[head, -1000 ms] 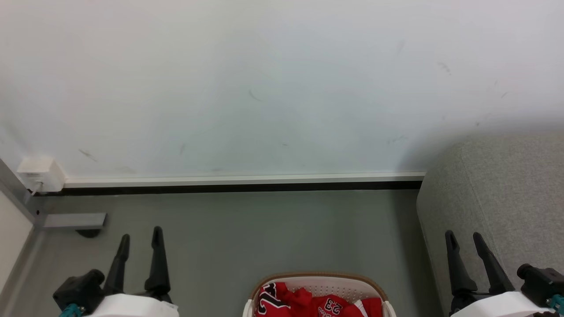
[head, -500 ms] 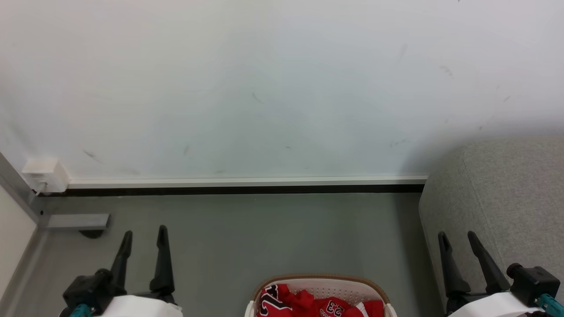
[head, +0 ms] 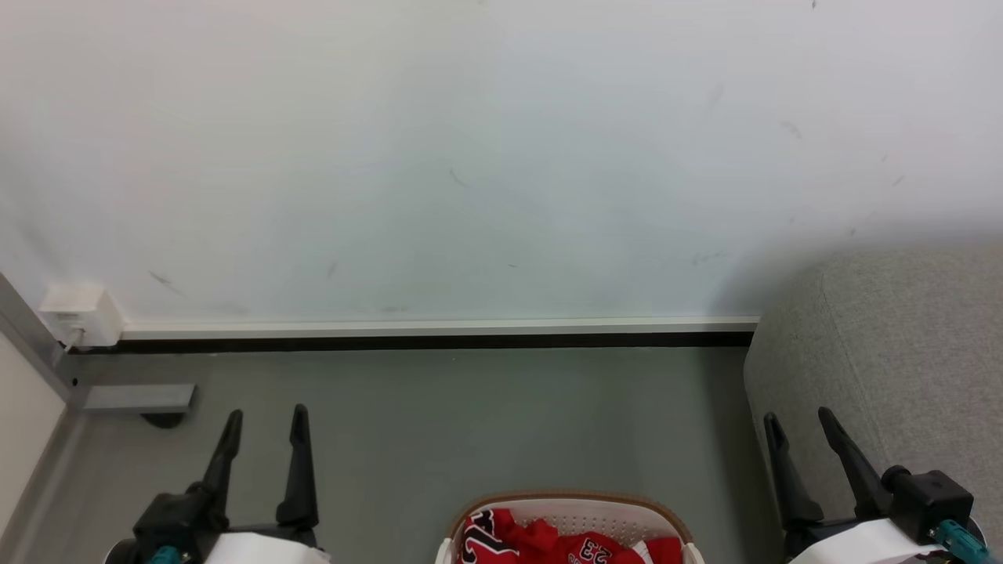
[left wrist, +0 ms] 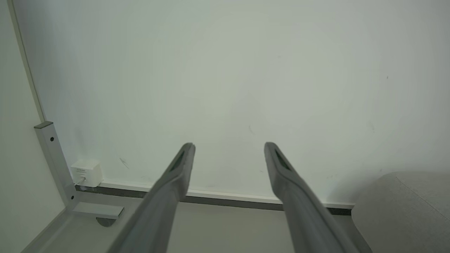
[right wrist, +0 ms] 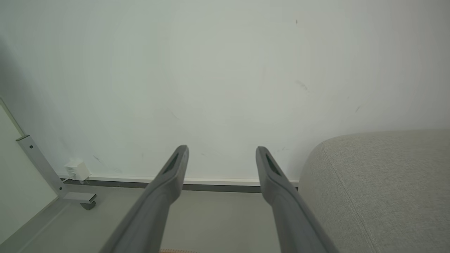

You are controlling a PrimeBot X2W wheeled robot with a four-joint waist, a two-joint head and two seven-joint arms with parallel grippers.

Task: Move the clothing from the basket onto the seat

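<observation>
Both grippers have edged inward over the last second: in the head view the left gripper (head: pixel 266 410) has slid a little toward the centre and the right gripper (head: pixel 798 413) has done the same from its side. The whole picture has also dipped slightly, which is the camera's doing.

In that head view the left gripper sits at 7 o'clock and the right gripper at 5 o'clock, fingers pointing to 12. Each has its two dark fingers parted, holding nothing. The basket (head: pixel 564 497) lies at 6 o'clock, cut by the bottom edge, between the two grippers and apart from both. The clothing (head: pixel 541 540) is heaped inside it, red with white lettering. The seat (head: pixel 901 352) fills the 4 o'clock corner, just behind the right gripper's fingers. A pale wall (head: pixel 501 157) takes the upper half, with a skirting board (head: pixel 439 323) at its foot and a white box (head: pixel 78 313) at 9 o'clock.

In the left wrist view the fingers spread wide and empty, aimed at the wall. The seat's rounded corner shows at 4 o'clock, the white box and a metal post (left wrist: pixel 52 158) at 8 o'clock.

In the right wrist view the fingers are likewise well apart, gripping nothing. The seat bulks at 4 o'clock, close beside the right-hand finger.
</observation>
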